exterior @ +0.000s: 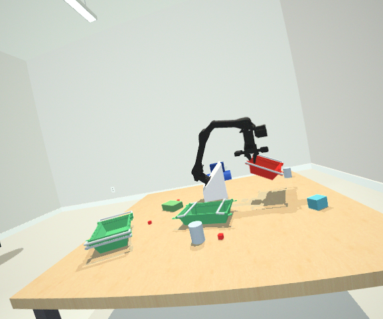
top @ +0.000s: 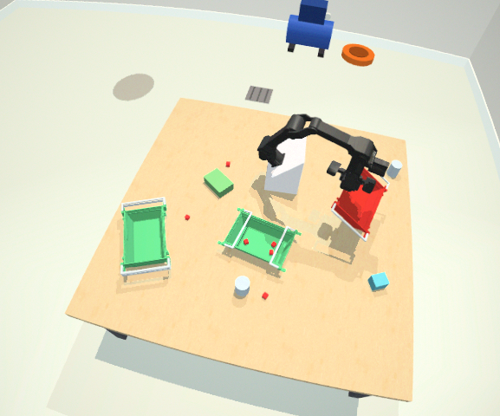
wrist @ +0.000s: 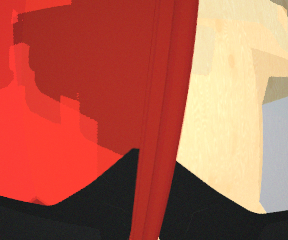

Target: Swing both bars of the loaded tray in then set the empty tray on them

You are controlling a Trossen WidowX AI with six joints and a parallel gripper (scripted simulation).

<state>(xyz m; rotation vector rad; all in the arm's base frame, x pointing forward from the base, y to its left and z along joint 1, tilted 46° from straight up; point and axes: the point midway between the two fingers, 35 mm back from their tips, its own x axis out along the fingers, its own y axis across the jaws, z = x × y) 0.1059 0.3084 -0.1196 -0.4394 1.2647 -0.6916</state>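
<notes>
The loaded green tray (top: 263, 224) (exterior: 206, 218) stands mid-table with three red blocks inside. Its left bar (top: 241, 230) (exterior: 187, 210) and right bar (top: 280, 246) (exterior: 222, 207) both lie across its top. My gripper (top: 351, 185) (exterior: 253, 160) (wrist: 146, 158) is shut on the wall of the empty red tray (top: 361, 208) (exterior: 265, 169) (wrist: 84, 75), near one side's rim. The red tray hangs above the table at the right, clearly tilted, its right side lower in the exterior view. Its two bars are at its ends. The fingertips are partly hidden in the top view.
An empty green tray (top: 145, 237) (exterior: 112, 227) stands left, bars out. A grey cylinder (top: 242, 286) (exterior: 196, 233) stands before the loaded tray, another (top: 394, 169) (exterior: 287, 172) behind the red one. A white wedge (top: 281, 181) (exterior: 215, 189), green block (top: 217, 182) (exterior: 172, 206) and cyan block (top: 378, 282) (exterior: 317, 202) stand around.
</notes>
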